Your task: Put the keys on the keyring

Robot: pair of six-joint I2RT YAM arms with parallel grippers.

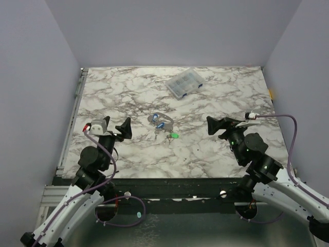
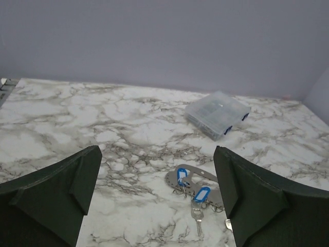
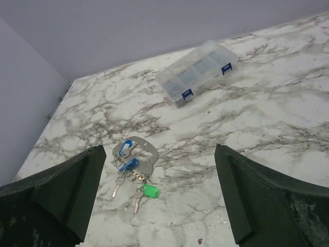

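Keys point(image 3: 129, 164) look hung on the keyring point(image 3: 153, 156) (green one unclear); left gripper point(image 2: 157, 164) and right gripper point(image 3: 159, 164) spread, empty.

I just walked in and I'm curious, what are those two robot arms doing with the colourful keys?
Right now nothing is being held. The left arm and the right arm both hover over the marble table with their jaws wide open. Between them the keys, two blue and one green, lie bunched with the silvery keyring. Whether every key is hooked on, the pictures don't show. A clear box sits farther back.
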